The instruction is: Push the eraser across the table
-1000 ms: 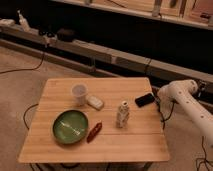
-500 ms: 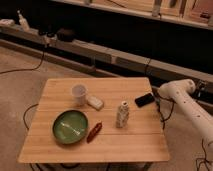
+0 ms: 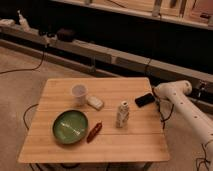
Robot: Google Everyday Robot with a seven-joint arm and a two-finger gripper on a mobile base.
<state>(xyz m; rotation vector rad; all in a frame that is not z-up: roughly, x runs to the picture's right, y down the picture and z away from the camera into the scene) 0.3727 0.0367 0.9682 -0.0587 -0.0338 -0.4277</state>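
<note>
The black eraser [image 3: 144,99] lies flat near the right edge of the bamboo table [image 3: 65,142]. My white arm comes in from the right, and its gripper [image 3: 157,95] sits right beside the eraser's right end, at the table's edge. Whether it touches the eraser I cannot tell.
A small white bottle [image 3: 122,114] stands just left of and nearer than the eraser. A white cup [image 3: 79,93], a pale whitish block [image 3: 95,103], a green bowl [image 3: 69,127] and a red object [image 3: 93,132] are on the left half. Cables lie on the floor.
The arm has moved a little left; the eraser stands about as before.
</note>
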